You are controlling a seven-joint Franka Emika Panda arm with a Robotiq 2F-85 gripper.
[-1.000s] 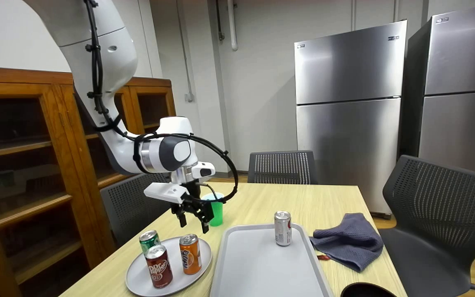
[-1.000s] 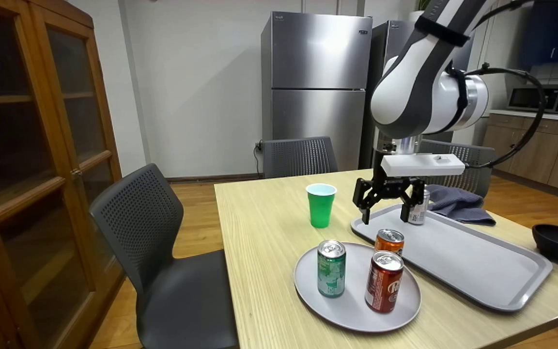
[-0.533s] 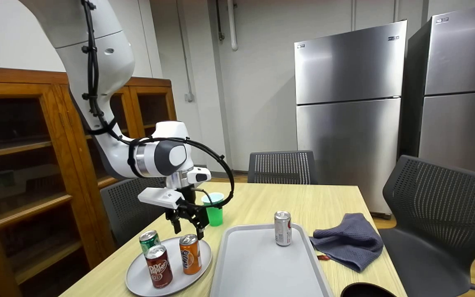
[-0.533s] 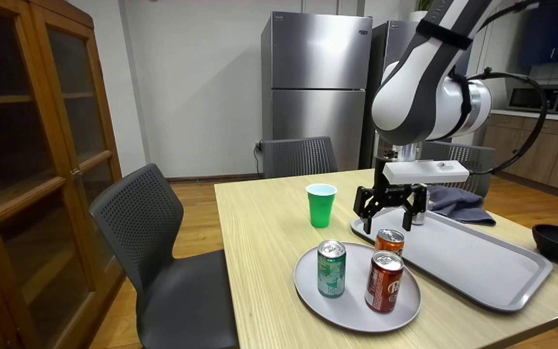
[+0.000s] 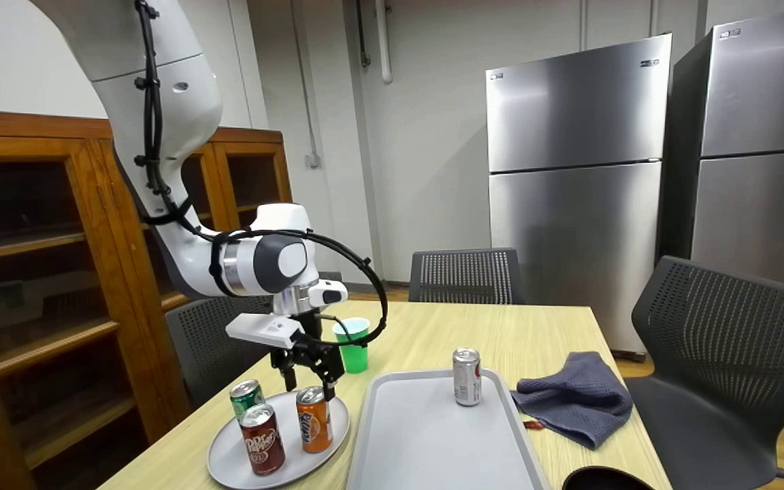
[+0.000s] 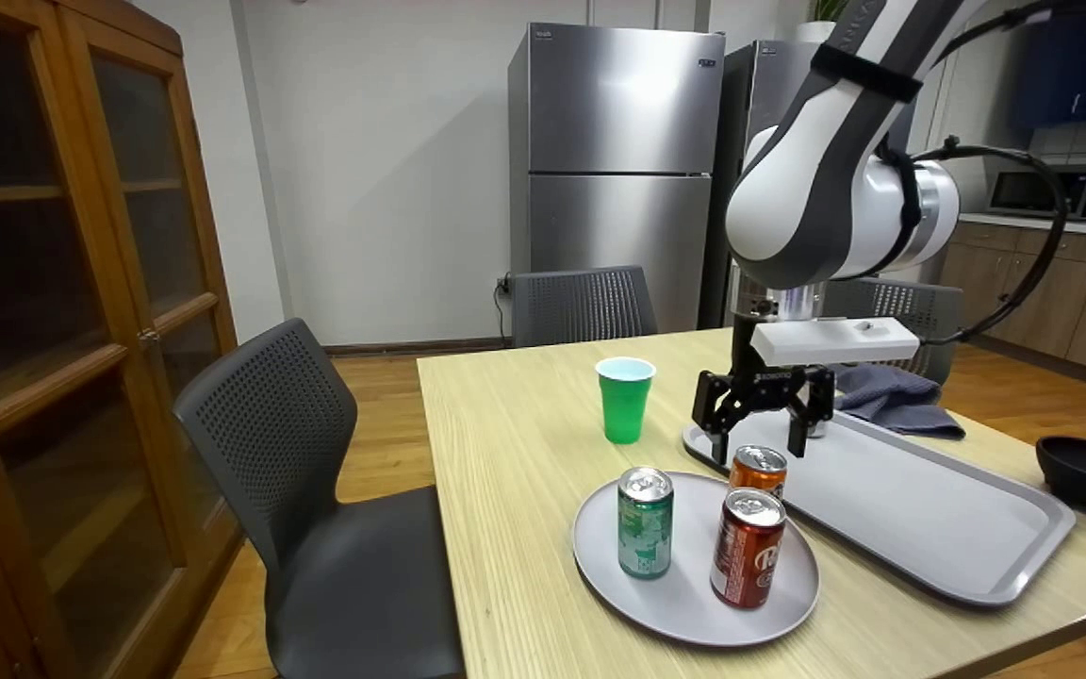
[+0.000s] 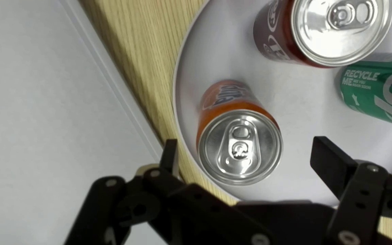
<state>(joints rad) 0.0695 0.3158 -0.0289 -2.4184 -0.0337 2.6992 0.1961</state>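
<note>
Easing down toward the orange can (image 7: 239, 144), the gripper (image 6: 758, 449) is now hanging nearer it than a second ago, jaws spread wide and holding nothing. The can is standing upright on the plate (image 6: 684, 613), seemingly lining up between them.

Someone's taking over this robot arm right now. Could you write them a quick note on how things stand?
Gripper: open, holding nothing, over the orange can.
Where: orange can, red can and green can stand on the plate; silver can stands on the tray.
Done: fingers lined up either side of the orange can, as the wrist view shows.
Left: no can is gripped yet.
</note>
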